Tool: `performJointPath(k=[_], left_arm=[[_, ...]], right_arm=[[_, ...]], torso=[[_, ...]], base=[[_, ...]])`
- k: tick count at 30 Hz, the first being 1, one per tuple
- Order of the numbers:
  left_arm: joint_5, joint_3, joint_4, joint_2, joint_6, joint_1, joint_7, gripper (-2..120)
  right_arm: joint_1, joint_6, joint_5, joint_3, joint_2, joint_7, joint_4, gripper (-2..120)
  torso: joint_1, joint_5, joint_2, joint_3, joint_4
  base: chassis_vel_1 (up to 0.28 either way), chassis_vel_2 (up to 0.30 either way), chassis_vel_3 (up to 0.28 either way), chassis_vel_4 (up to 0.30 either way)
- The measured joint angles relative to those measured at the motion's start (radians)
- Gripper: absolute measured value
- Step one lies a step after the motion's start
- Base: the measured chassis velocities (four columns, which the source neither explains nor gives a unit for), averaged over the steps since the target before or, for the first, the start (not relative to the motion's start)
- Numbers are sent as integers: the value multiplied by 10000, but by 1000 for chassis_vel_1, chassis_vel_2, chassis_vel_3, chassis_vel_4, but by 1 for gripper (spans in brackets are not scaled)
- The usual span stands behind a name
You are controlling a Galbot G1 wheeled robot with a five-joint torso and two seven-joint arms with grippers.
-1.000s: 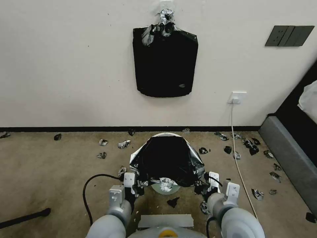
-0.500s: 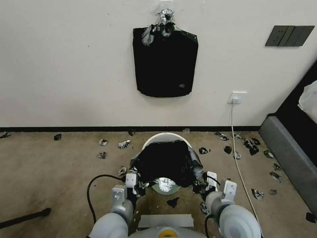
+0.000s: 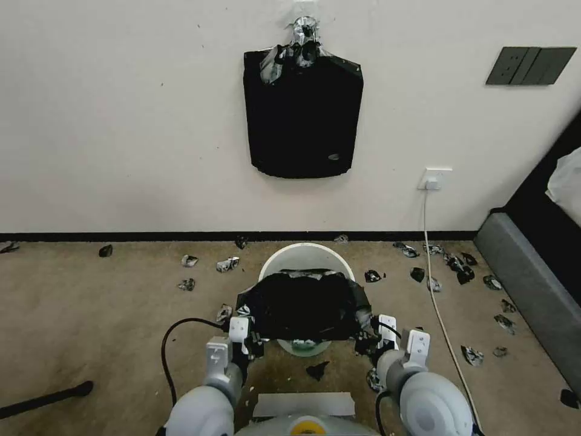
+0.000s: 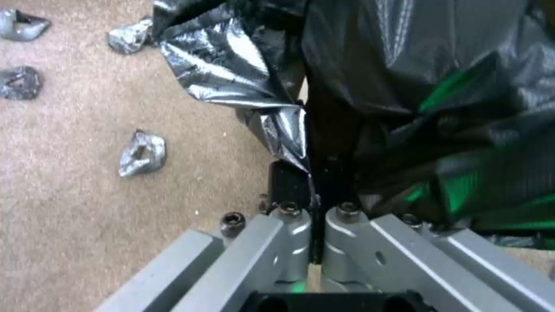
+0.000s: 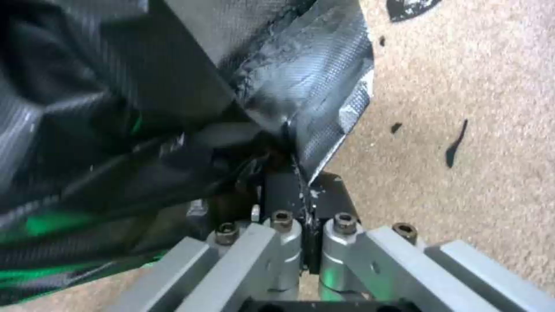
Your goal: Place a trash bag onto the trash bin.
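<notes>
The trash bag (image 3: 302,306) is stretched crosswise between the two hands, its long axis running left to right in front of the trash bin (image 3: 304,257). It covers the near half of the bin's mouth and most of its front wall; the far rim and a bit of the base below the bag stay visible. The left hand (image 3: 254,340) is pinched tight on the bag's left edge, the right hand (image 3: 368,343) likewise on its right edge. In the wrist views the plastic is caught between both sets of fingertips and spreads out above them. Torn scraps (image 3: 227,264) litter the carpet (image 3: 91,315)
</notes>
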Motion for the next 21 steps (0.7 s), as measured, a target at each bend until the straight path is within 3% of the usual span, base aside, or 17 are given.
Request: performJointPath(k=[9, 21], left_arm=[[213, -53, 188, -42, -409, 4, 197, 0], [227, -303, -252, 111, -104, 295, 227, 39]], right_arm=[[-24, 253, -238, -35, -30, -257, -59, 0], [-586, 317, -391, 97, -146, -226, 508, 45]], torso=[[0, 0, 0, 0, 0], [0, 0, 0, 0, 0]], base=[[0, 0, 0, 0], [0, 0, 0, 0]])
